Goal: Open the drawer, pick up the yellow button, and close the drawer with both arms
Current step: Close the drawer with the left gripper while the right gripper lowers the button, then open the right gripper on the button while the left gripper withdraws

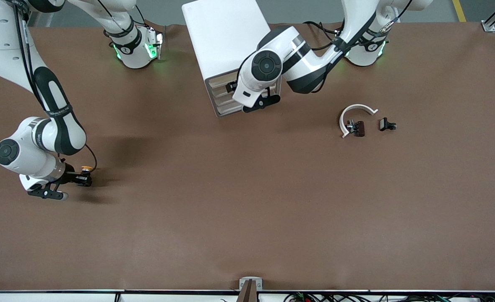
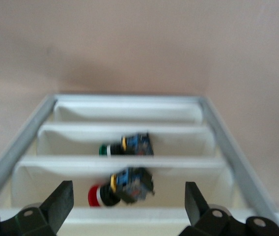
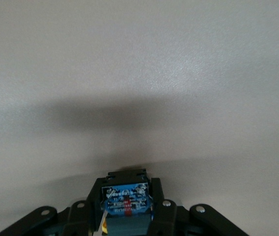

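Observation:
My right gripper [image 1: 82,179] is shut on the button [image 1: 87,168], whose orange-yellow cap shows, low over the brown table at the right arm's end. In the right wrist view the gripper [image 3: 126,187] clamps the button's blue-labelled body [image 3: 126,202]. My left gripper [image 2: 128,204] is open over an open white drawer [image 2: 129,113] with divided compartments. The drawer holds a green-capped button [image 2: 125,146] and a red-capped button [image 2: 121,186]. In the front view the left arm's hand [image 1: 247,90] hides the drawer at the front of the white cabinet [image 1: 224,37].
A white curved piece [image 1: 355,114] lies toward the left arm's end, with two small black clips [image 1: 358,128] [image 1: 386,124] beside it. A small metal mount [image 1: 250,284] sits at the table edge nearest the camera.

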Tool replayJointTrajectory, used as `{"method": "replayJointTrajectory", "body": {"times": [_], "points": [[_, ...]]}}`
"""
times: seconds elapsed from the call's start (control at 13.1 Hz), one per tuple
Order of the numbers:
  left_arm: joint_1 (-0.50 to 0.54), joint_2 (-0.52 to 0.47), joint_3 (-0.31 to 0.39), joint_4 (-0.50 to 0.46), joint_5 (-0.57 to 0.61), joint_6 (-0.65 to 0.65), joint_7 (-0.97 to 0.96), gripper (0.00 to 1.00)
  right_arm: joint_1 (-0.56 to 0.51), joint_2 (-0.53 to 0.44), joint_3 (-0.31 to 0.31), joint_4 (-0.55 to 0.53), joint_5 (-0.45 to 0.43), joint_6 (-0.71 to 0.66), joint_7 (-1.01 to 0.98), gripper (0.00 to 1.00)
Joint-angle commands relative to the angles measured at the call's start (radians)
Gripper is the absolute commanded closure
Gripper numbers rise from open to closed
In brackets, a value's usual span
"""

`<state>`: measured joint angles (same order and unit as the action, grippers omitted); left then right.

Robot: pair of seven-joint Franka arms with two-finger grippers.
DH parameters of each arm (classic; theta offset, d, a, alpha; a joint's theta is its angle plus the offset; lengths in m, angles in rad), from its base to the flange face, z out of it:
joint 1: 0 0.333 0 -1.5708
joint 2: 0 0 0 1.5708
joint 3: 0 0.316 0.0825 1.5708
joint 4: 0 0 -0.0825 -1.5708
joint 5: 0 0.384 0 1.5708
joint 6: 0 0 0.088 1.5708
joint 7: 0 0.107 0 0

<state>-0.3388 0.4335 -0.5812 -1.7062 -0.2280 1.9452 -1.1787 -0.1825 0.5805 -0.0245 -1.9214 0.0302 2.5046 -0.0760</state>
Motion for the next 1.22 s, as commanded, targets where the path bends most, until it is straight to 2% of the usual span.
{"method": "replayJointTrajectory", "body": {"times": [0.0,0.23,0.31,0.38,0.69,0.84,1.14], "points": [[0.032,0.011,0.07,0.042,0.033,-0.009,-0.01,0.0,-0.029,0.012,0.023,0.008,0.031,0.005,-0.048,1.0],[0.082,-0.01,0.145,0.046,0.036,-0.009,-0.01,0.0,-0.026,0.016,0.023,0.015,0.031,0.008,-0.048,0.99],[0.111,-0.027,0.156,0.063,0.07,-0.009,-0.009,0.0,-0.026,0.016,0.021,0.019,0.031,0.007,-0.05,0.35],[0.135,-0.035,0.155,0.079,0.138,-0.012,-0.01,0.0,-0.028,0.018,0.023,0.021,0.031,0.008,-0.047,0.0],[0.205,-0.07,0.155,0.126,0.404,-0.029,0.023,0.0,-0.018,0.007,0.023,0.038,0.034,-0.012,-0.041,0.0],[0.275,-0.111,0.152,0.132,0.432,-0.037,0.13,0.0,-0.003,-0.004,0.025,0.068,0.034,-0.076,-0.034,0.0],[0.395,-0.225,0.153,0.132,0.432,-0.141,0.413,0.0,0.063,-0.115,0.02,0.18,0.03,-0.346,-0.03,0.0]]}}
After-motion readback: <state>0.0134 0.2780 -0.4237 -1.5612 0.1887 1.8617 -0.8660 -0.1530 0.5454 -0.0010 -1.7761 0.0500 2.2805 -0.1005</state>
